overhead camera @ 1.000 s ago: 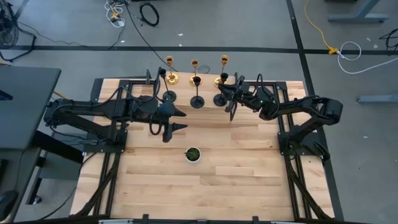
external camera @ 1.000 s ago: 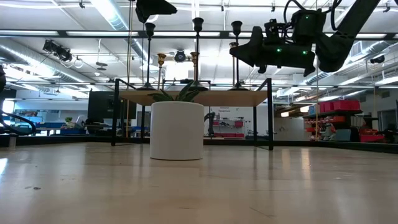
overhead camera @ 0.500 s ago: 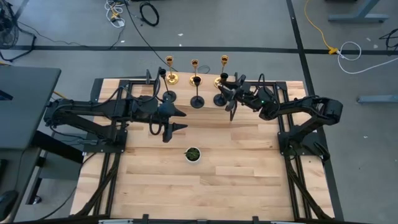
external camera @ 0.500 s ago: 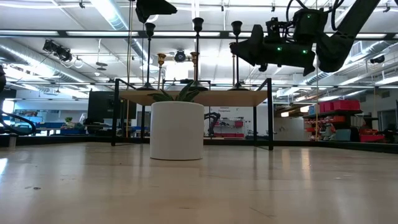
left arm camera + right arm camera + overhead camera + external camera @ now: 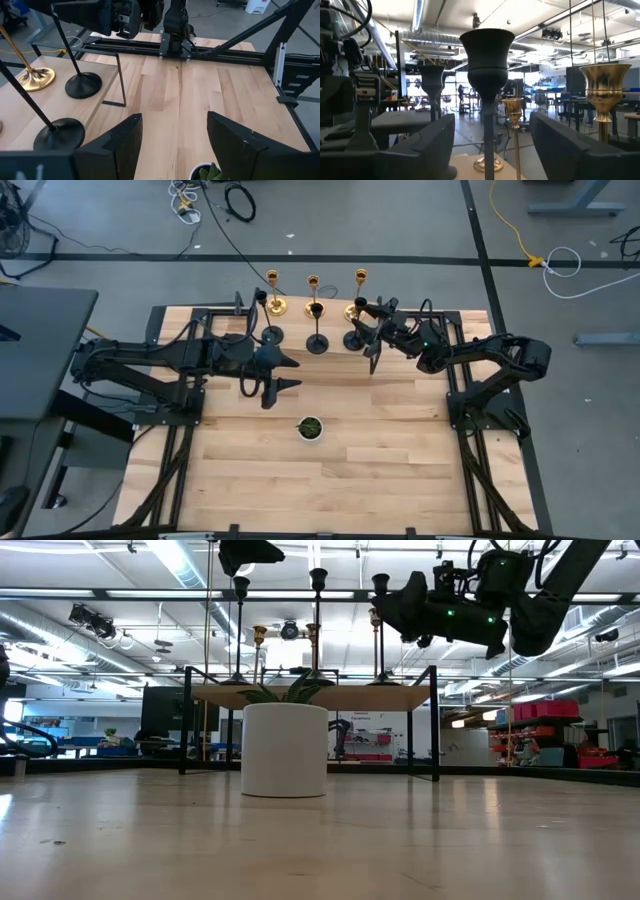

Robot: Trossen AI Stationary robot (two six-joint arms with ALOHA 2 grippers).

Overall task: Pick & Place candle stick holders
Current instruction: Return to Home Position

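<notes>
Six candle holders (image 5: pixel 317 344) stand upright on the shelf (image 5: pixel 400 697) at the far end of the tabletop (image 5: pixel 400 470): three gold holders (image 5: pixel 313 283) in the back row, three black holders (image 5: pixel 270 335) in front of them. My right claw (image 5: pixel 372 330) hangs at cup height just beside the right-hand black holder (image 5: pixel 487 55), fingers (image 5: pixel 420 150) apart and gripping nothing. Its wrist camera frames that holder's cup dead ahead between them, the stem plumb. Whether the cup sits beyond the fingertips I cannot tell.

As I judge it, the placing is done and what remains is taking the arms home. That turns on this one line-up: the claw should go straight back along its own fingers, away from the shelf, with no sideways swing that could clip the stem and topple the row.

My left claw (image 5: pixel 275 375) hovers left of centre, just short of the shelf's front edge, fingers spread and empty. Toward the near side the wood is open. Only a small white bowl (image 5: pixel 310 427) of greenery sits mid-table, and thin legs (image 5: pixel 437 725) mark the shelf's corner.
</notes>
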